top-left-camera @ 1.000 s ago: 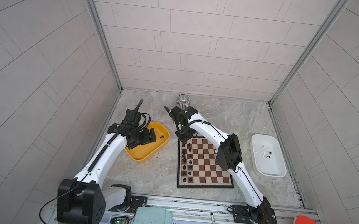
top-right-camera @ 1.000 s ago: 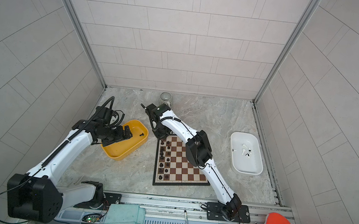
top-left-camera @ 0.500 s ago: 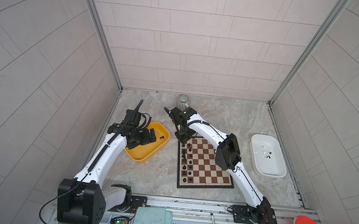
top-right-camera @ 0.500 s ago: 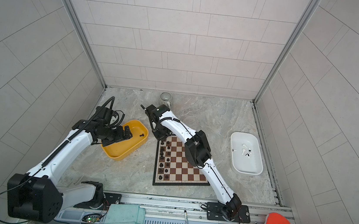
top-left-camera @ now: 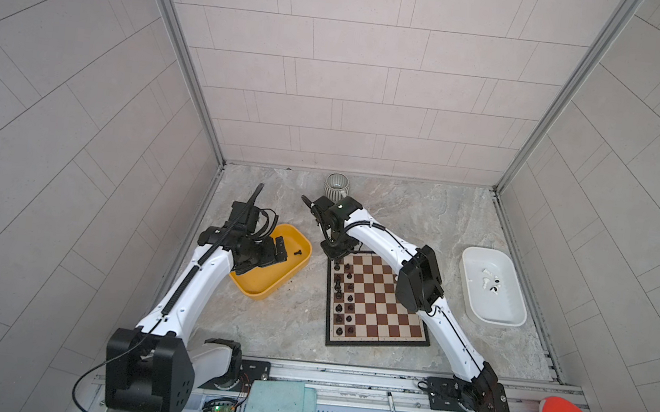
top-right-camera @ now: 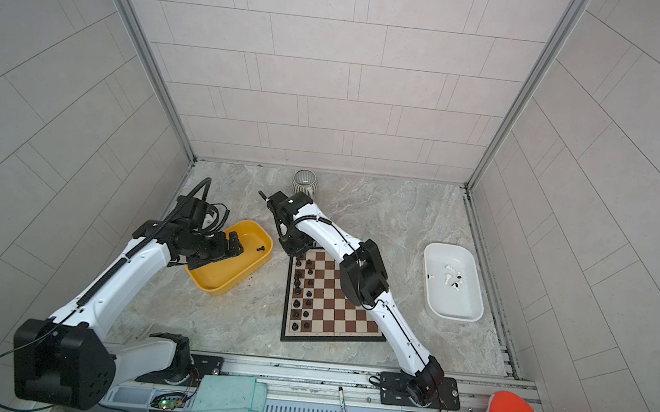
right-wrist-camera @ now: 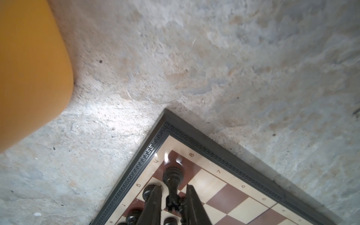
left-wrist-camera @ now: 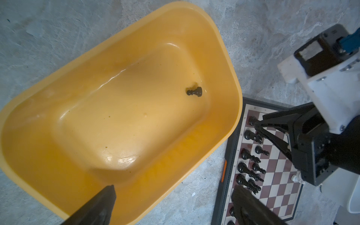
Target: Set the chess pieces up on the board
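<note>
While the right gripper point(right-wrist-camera: 173, 186) hovers over the corner of the board point(top-left-camera: 391, 318) nearest the yellow tray point(top-left-camera: 258, 295), its jaws stand narrowly parted either side of a black rook point(right-wrist-camera: 173, 173); the rook stands upright on that corner square with a sliver of gap each side, so you can judge it set down rather than gripped; black chess pieces point(top-left-camera: 345, 298) nearly fill two rows along that same edge of the board; one black pawn point(left-wrist-camera: 194, 91) lies on its side in the yellow tray, just beside the board, with the left gripper point(left-wrist-camera: 173, 191) wide open and empty above it; the last few white pieces point(top-left-camera: 487, 280) lie in the white tray point(top-left-camera: 512, 320), well apart on the board's opposite side, so only a small part of the job looks left; the surface is grey marbled stone; pale tiled walls close in three sides, and a ribbed cup point(top-left-camera: 337, 185) stands beyond the board's far edge.
</note>
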{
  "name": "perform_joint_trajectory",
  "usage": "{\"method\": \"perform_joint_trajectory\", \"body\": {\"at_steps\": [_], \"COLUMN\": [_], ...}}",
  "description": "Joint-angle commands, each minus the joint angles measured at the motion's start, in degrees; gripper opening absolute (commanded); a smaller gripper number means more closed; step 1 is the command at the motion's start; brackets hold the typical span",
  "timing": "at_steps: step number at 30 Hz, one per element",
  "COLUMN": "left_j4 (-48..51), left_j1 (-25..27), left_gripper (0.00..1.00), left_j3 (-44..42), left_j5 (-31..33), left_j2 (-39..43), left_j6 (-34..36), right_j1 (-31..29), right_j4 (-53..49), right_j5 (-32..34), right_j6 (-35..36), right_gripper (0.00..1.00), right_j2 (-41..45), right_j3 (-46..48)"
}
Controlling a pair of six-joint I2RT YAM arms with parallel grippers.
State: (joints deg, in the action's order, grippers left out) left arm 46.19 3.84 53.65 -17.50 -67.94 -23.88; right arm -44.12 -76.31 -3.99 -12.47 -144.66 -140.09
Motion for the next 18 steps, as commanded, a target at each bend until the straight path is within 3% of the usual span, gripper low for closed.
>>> {"method": "perform_joint_trajectory", "body": {"at_steps": [1, 5, 8, 12, 14, 15, 17, 18], "left_j4": [1.1, 1.0, -2.2, -2.6, 3.6, 6.0, 6.8, 7.0], "left_j1": [0.0, 0.0, 0.0, 0.0, 0.0, -0.1, -1.3, -1.8], "left_gripper": [1.0, 1.0, 1.0, 0.94, 0.88, 0.81, 0.69, 0.68], "left_j3": [0.8, 1.1, 1.2, 4.5, 8.9, 10.4, 10.5, 10.4], "left_j5": [1.3, 1.7, -1.2, -0.1, 2.2, 4.0, 5.0, 5.6], "left_j2": [-0.5, -1.3, -3.2, -9.2, -14.3, -16.4, -17.9, -18.1], "left_j6": [0.7, -2.1, -3.9, -3.2, -1.9, -1.9, -1.8, -1.4], "right_j1": [0.2, 0.6, 0.6, 0.6, 0.5, 0.4, -0.7, -1.6], "right_j4": [-1.1, -0.4, 0.8, 2.9, 3.0, 2.9, 4.2, 5.1], "right_j5": [1.1, 2.0, 1.5, -2.3, -3.2, -3.0, -3.9, -4.9], "right_j6": [-0.3, -0.9, -1.0, 0.4, 0.6, 0.4, 0.1, 0.0], "right_gripper": [0.26, 0.29, 0.4, 0.51, 0.49, 0.43, 0.35, 0.33], "right_j2": [0.0, 3.4, 7.5, 13.1, 14.7, 15.4, 16.4, 16.8], "right_j3": [-2.1, -3.2, -3.5, -0.3, 1.9, 2.9, 5.7, 7.6]}}
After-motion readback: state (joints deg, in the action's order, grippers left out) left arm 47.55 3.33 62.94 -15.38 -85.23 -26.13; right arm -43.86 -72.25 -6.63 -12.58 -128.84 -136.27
